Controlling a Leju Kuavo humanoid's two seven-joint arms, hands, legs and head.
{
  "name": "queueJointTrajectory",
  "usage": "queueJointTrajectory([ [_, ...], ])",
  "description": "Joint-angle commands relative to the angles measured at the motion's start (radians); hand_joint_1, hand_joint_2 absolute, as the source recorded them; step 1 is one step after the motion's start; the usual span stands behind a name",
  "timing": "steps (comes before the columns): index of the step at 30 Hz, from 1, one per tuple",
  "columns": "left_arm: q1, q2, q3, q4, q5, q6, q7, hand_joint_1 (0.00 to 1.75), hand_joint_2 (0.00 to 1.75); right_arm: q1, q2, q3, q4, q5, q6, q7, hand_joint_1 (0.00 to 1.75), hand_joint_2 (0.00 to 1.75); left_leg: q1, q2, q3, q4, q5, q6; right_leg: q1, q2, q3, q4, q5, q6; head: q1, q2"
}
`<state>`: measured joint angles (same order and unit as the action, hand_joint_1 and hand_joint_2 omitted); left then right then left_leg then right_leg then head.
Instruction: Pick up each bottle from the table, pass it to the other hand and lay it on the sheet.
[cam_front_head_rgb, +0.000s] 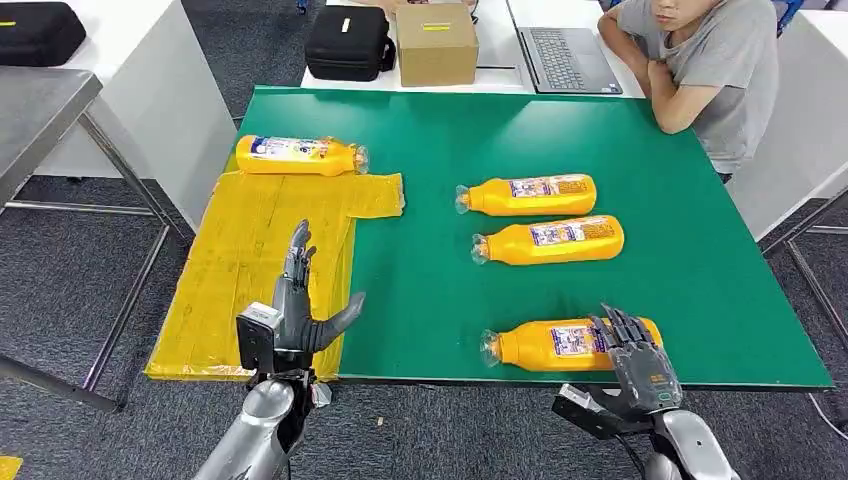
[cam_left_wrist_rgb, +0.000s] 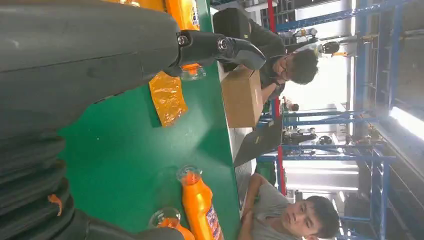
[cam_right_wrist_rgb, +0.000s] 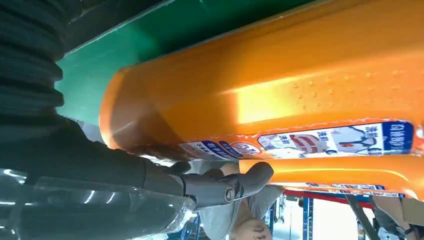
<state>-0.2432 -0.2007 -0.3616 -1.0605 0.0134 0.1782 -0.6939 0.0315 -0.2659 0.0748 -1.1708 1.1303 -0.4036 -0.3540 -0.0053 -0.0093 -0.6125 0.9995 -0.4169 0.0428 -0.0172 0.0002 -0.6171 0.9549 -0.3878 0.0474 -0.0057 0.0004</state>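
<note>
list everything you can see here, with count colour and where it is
bottles: 4, orange, lying down; three on the green table, one on the sheet's far end
sheet: 1, yellow, table's left part
table: 1, green top
cardboard box: 1, brown, white desk behind
cases: 2, black, white desks behind
laptop: 1, grey, beside the box
people: at least 2, one in a grey shirt, far right corner; one in dark clothes, behind the cardboard box
left robot hand: 1, grey, open above the sheet
right robot hand: 1, grey, at the nearest bottle, grip unclear
</note>
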Motion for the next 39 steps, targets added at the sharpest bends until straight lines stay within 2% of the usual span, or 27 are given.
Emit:
queueJointTrajectory([
  [1, -0.041, 0.013, -0.002, 0.061, 0.004, -0.003, 0.001, 0.00, 1.75, -0.058, 0.012, 0.042, 0.067, -0.005, 0.001, -0.003, 0.00, 1.75, 0.001, 0.002, 0.003, -0.001, -0.001, -0.002, 0.001, 0.002, 0.003, -0.001, -0.001, -0.001, 0.000, 0.000],
  [10, -0.034, 0.018, -0.010, 0.060, 0.001, -0.007, 0.000, 0.00, 1.75, -0.039, 0.008, 0.033, 0.028, -0.032, 0.000, -0.015, 0.00, 1.75, 0.001, 0.004, 0.007, 0.000, -0.003, -0.003, 0.001, 0.003, 0.006, 0.000, -0.002, -0.003, 0.000, 0.000],
  [12, -0.044, 0.022, -0.019, 0.088, 0.072, -0.124, 0.024, 0.00, 1.75, -0.056, 0.011, 0.047, 0.042, -0.036, 0.028, -0.013, 0.00, 1.75, 0.001, 0.003, 0.005, 0.000, -0.002, -0.002, 0.001, 0.002, 0.004, -0.001, -0.001, -0.002, 0.000, 0.000],
  [14, -0.077, 0.016, -0.034, 0.125, 0.078, -0.147, 0.036, 0.00, 1.75, -0.048, 0.010, 0.046, 0.026, -0.035, 0.027, -0.008, 0.00, 1.75, 0.001, 0.003, 0.005, 0.000, -0.002, -0.003, 0.001, 0.003, 0.004, 0.000, -0.001, -0.002, 0.000, 0.000],
  [15, -0.089, 0.015, -0.032, 0.141, 0.184, -0.290, 0.093, 0.00, 1.75, -0.074, 0.013, 0.046, 0.047, -0.036, 0.033, -0.009, 0.00, 1.75, 0.001, 0.004, 0.006, 0.000, -0.003, -0.003, 0.001, 0.002, 0.005, 0.000, -0.002, -0.003, 0.000, 0.000],
  [18, -0.086, 0.015, -0.040, 0.133, 0.202, -0.321, 0.103, 0.00, 1.75, -0.071, 0.008, 0.047, 0.039, -0.037, 0.038, -0.009, 0.00, 1.75, 0.001, 0.003, 0.005, 0.000, -0.002, -0.003, 0.001, 0.002, 0.004, 0.000, -0.001, -0.003, 0.000, 0.000],
  [23, -0.090, 0.016, -0.058, 0.125, 0.188, -0.308, 0.104, 0.00, 1.75, -0.024, -0.001, 0.051, -0.037, -0.028, 0.029, -0.015, 0.00, 1.75, 0.000, 0.002, 0.002, 0.000, 0.000, -0.001, 0.001, 0.001, 0.001, 0.000, 0.001, -0.002, 0.000, 0.000],
  [24, -0.092, 0.016, -0.060, 0.126, 0.187, -0.303, 0.105, 0.00, 1.75, -0.017, 0.004, 0.051, -0.054, -0.028, 0.029, -0.015, 0.00, 1.75, 0.001, 0.005, 0.006, 0.000, -0.003, -0.003, 0.001, 0.003, 0.004, 0.000, -0.001, -0.003, 0.000, 0.000],
  [25, -0.092, 0.015, -0.061, 0.126, 0.187, -0.301, 0.106, 0.00, 1.75, -0.016, 0.007, 0.050, -0.061, -0.030, 0.029, -0.014, 0.00, 1.75, 0.000, 0.003, 0.003, -0.001, -0.001, -0.001, 0.000, 0.002, 0.001, 0.000, 0.001, -0.002, 0.000, 0.000],
  [33, -0.085, 0.020, -0.075, 0.120, 0.185, -0.305, 0.119, 0.00, 1.75, -0.013, 0.009, 0.049, -0.080, -0.035, 0.044, -0.006, 0.00, 1.75, 0.001, 0.003, 0.005, 0.000, -0.002, -0.003, 0.001, 0.002, 0.004, 0.001, -0.001, -0.003, 0.000, 0.000],
  [39, -0.091, 0.020, -0.076, 0.109, 0.144, -0.241, 0.100, 0.00, 1.75, -0.004, 0.006, 0.043, -0.109, -0.036, 0.050, 0.000, 0.00, 1.75, 0.001, 0.002, 0.005, 0.000, -0.002, -0.002, 0.001, 0.001, 0.003, 0.000, -0.001, -0.003, 0.000, 0.000],
])
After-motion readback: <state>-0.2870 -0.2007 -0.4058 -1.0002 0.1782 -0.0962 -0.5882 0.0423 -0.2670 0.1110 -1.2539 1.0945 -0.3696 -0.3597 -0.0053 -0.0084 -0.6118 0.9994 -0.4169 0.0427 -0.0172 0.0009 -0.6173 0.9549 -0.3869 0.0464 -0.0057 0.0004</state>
